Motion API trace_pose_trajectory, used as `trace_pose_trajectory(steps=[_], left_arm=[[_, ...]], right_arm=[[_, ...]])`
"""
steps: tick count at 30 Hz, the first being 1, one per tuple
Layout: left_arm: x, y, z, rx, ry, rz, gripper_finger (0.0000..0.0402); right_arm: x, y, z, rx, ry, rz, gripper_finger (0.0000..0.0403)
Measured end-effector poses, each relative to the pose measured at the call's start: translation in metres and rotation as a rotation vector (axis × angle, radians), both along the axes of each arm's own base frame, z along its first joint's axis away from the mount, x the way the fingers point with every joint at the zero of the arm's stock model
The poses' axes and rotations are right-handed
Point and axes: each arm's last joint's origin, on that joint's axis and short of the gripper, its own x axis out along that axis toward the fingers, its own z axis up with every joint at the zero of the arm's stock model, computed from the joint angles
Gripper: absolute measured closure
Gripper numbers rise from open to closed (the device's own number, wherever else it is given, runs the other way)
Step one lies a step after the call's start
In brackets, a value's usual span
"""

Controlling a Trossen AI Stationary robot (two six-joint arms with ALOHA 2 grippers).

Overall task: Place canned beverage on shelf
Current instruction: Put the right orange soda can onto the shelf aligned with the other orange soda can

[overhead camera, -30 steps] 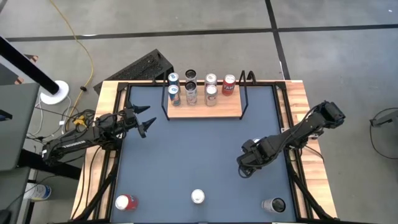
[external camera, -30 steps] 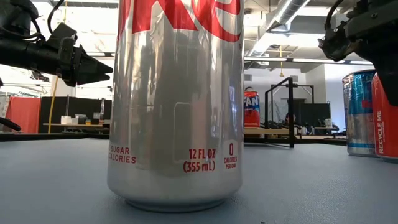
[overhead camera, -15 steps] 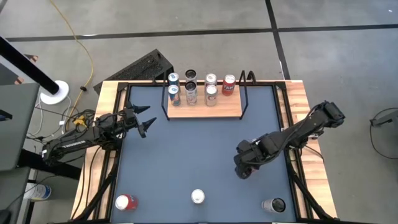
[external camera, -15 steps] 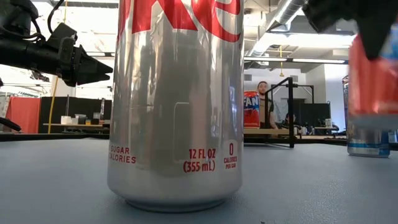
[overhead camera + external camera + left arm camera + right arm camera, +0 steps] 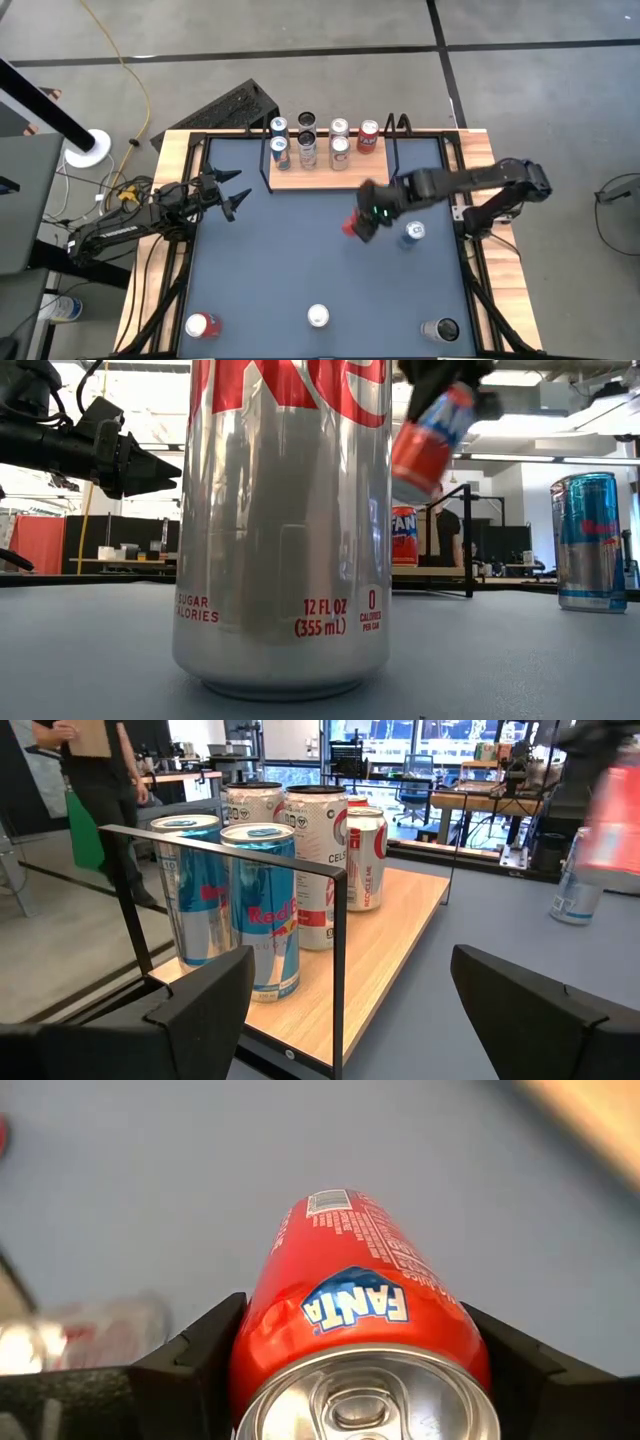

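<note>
Right pincer (image 5: pixel 350 1370) around tilted Fanta can (image 5: pixel 355 1295)

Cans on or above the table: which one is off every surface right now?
The red Fanta can, clamped in the right gripper and carried tilted above the grey-blue tabletop in front of the light-wood shelf. Every other can stands upright on the shelf or tabletop.

I count twelve cans in all. Seven cans (image 5: pixel 307 148) stand on the one shelf (image 5: pixel 330 181) at twelve o'clock of the table. Four stand singly on the tabletop (image 5: pixel 290 260): one red can (image 5: pixel 201 325) at seven o'clock, one silver can (image 5: pixel 318 316) at six, one grey can (image 5: pixel 440 329) at five, one blue can (image 5: pixel 413 232) at three. One Fanta can (image 5: pixel 340 1280) is held aloft. Two grippers: left gripper (image 5: pixel 238 196), right gripper (image 5: pixel 364 217).
</note>
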Motion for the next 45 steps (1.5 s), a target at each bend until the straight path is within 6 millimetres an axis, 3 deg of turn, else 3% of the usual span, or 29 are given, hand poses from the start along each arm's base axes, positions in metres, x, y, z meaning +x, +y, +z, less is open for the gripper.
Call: trace_pose_trajectory(steps=[8, 15, 26, 33, 45], left_arm=[[0.0, 0.0, 0.0, 0.0, 0.0, 0.0, 0.0074], [0.0, 0.0, 0.0, 0.0, 0.0, 0.0, 0.0074], [0.0, 0.0, 0.0, 0.0, 0.0, 0.0, 0.0074], [0.0, 0.0, 0.0, 0.0, 0.0, 0.0, 0.0074], [0.0, 0.0, 0.0, 0.0, 0.0, 0.0, 0.0074]], right_arm=[[-0.001, -0.087, 0.004, -0.116, -0.005, -0.046, 0.0121], [-0.011, -0.131, 0.005, -0.145, -0.02, -0.029, 0.0121], [-0.022, -0.168, 0.005, -0.178, -0.007, -0.001, 0.0121], [-0.01, -0.188, 0.037, -0.184, 0.11, 0.057, 0.0121], [0.018, -0.204, 0.003, -0.111, 0.375, 0.141, 0.0121]])
